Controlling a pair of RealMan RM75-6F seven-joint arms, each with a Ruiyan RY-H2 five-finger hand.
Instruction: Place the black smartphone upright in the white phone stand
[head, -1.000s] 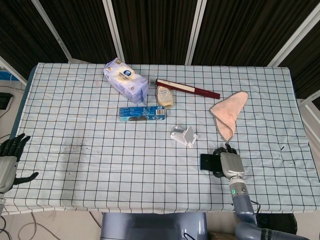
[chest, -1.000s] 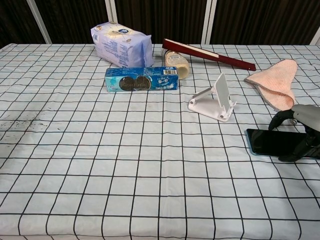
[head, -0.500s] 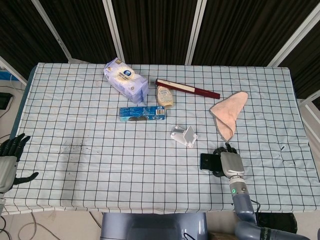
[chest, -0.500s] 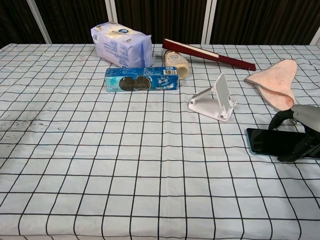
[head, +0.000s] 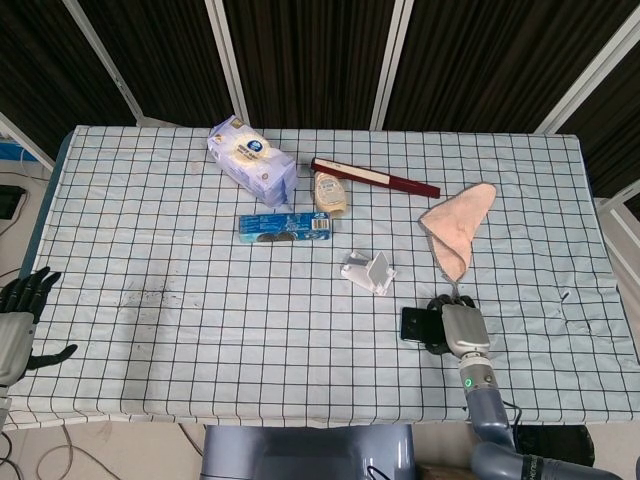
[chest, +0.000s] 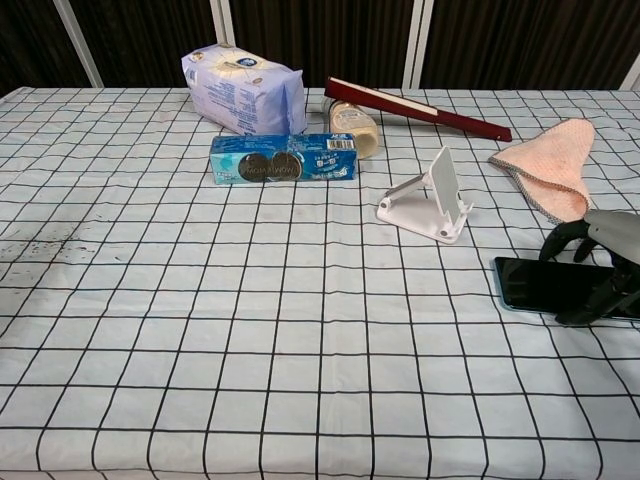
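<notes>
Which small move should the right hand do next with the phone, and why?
Probably close the fingers firmly and lift. The right hand straddles the black smartphone, which lies flat on the table; whether it grips is unclear. The white phone stand is empty, apart from the phone, further back and to the left.

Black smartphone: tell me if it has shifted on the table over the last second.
Barely. In the chest view the black smartphone has edged slightly right, away from the white phone stand, with the right hand over it. It lies flat on the table.
</notes>
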